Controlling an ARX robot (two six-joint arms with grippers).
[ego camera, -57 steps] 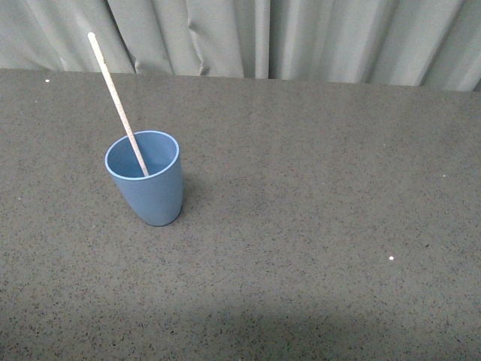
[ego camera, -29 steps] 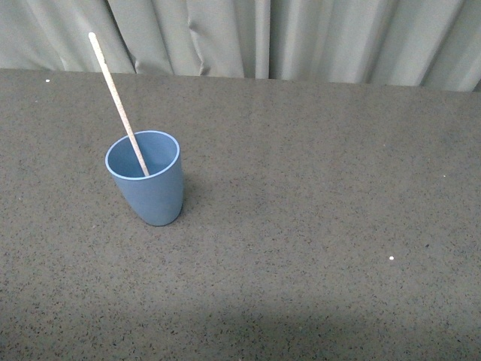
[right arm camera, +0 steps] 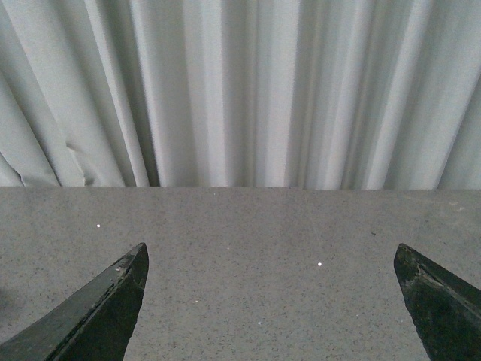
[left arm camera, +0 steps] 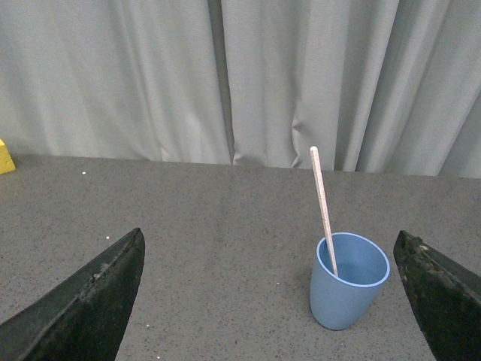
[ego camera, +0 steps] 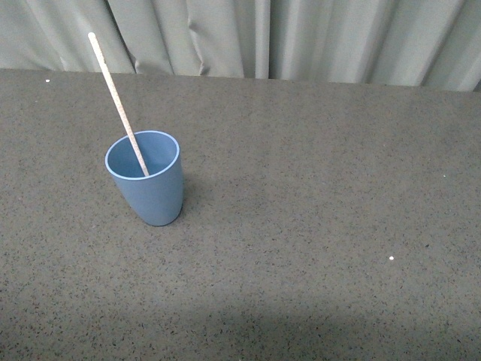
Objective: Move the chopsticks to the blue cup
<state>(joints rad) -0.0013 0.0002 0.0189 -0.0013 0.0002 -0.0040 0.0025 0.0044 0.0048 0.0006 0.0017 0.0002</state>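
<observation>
Front view: light blue matte plastic cup (ego camera: 147, 180), no handle, tapering to a narrower base, is standing upright on the dark grey speckled tabletop (ego camera: 316, 226), left of centre. Thin pale cream chopstick (ego camera: 116, 99) is sitting inside it, lower end hidden below the rim, upper end leaning up and away to the left, toward the grey pleated curtain (ego camera: 301, 37). No print, logo or writing readable on cup or stick. Neither arm is showing in this view.

Left wrist view: left gripper (left arm camera: 274, 301) is showing only as two dark fingertips (left arm camera: 90, 301) at the frame's edges, both cut off; jaws are standing wide apart w/ nothing between them. Cup (left arm camera: 348, 282) w/ stick (left arm camera: 323, 207) is sitting ahead of the gripper, apart from both tips. A small yellow object (left arm camera: 4, 156) is cut off by the frame edge, too little visible to identify.

Right wrist view: right gripper (right arm camera: 274, 301) is likewise spread wide, holding nothing, tips cropped. Only tabletop (right arm camera: 240, 241) and curtain (right arm camera: 240, 90) ahead; cup and stick not in this frame. No text anywhere.
</observation>
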